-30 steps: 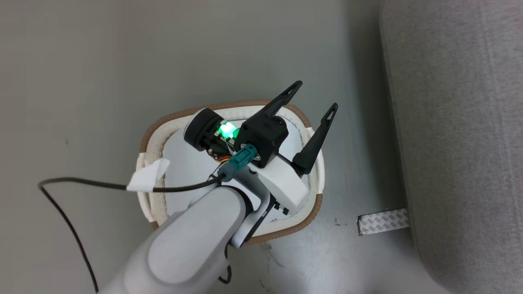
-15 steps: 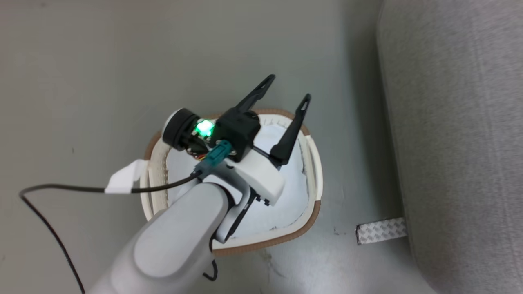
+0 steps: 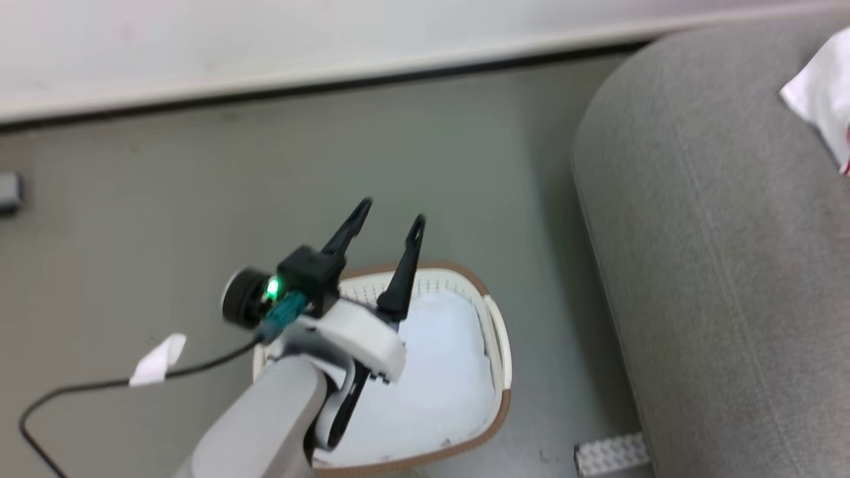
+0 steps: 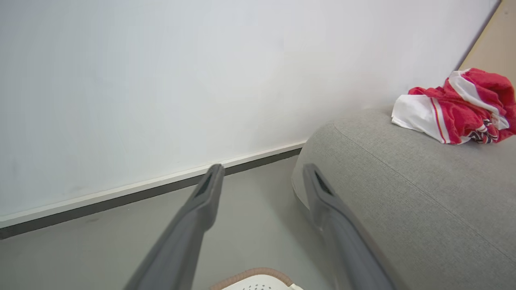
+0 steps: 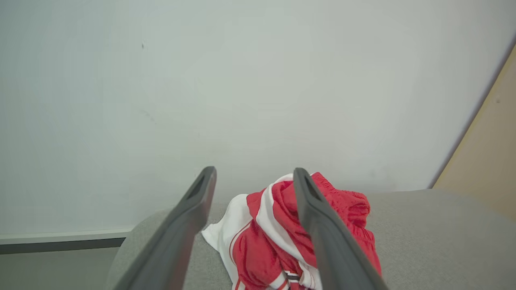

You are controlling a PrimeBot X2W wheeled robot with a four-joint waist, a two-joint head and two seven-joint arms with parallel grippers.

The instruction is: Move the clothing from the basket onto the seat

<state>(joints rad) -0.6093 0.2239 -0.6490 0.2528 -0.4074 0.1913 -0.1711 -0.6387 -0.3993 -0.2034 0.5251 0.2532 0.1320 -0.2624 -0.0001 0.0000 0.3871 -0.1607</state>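
Red-and-white, likely soft, light: pinch clothing (image 4: 463, 108) by a raised fold, two o'clock on seat (image 4: 403, 193); left gripper (image 3: 392, 211), right gripper (image 5: 254, 171) spread, empty.

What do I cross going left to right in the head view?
tag on the cable → basket → sofa → clothing at the right edge.
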